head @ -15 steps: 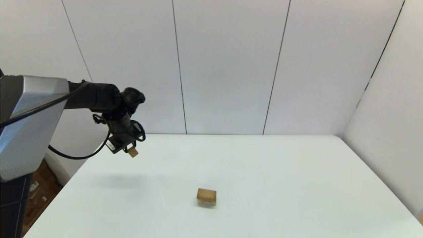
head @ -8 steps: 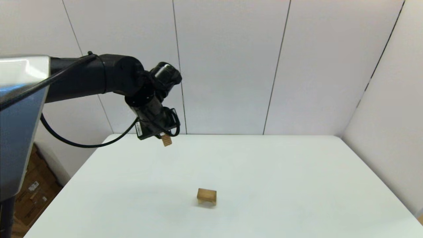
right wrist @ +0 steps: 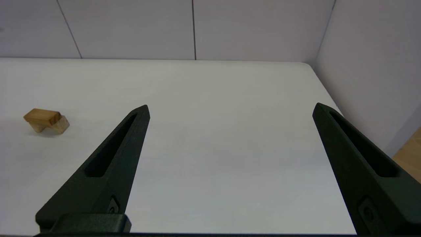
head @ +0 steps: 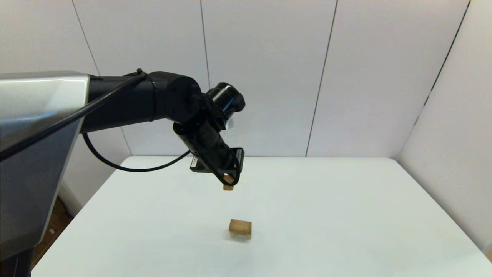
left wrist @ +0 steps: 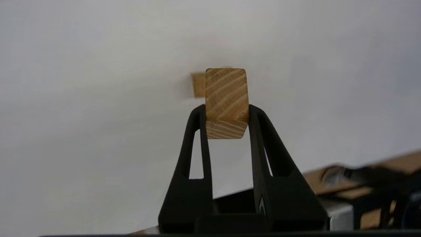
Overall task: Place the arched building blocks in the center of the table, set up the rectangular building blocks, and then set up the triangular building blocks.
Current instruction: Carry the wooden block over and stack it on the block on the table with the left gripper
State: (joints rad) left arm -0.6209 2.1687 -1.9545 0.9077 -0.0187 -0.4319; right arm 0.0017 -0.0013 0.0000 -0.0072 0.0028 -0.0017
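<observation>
The arched block (head: 240, 227) stands on the white table (head: 326, 215) near its middle, notch down; the right wrist view shows it too (right wrist: 46, 120). My left gripper (head: 228, 181) hangs above and a little behind it, shut on the rectangular block (head: 228, 186). In the left wrist view that wooden bar (left wrist: 226, 98) is clamped between the two black fingers, and a sliver of the arched block (left wrist: 198, 85) peeks out behind it. My right gripper (right wrist: 230, 108) is open and holds nothing, high over the table's right part. The triangular block is out of view.
White wall panels close the table's far side and right side (head: 442, 134). Beyond the table's left edge are brown cardboard boxes. Bare tabletop (right wrist: 213, 98) lies in front of the right gripper.
My left arm has swung from the table's far left corner rightward and forward, carrying the rectangular block until it hangs over the arched block. The arched block has not moved.
</observation>
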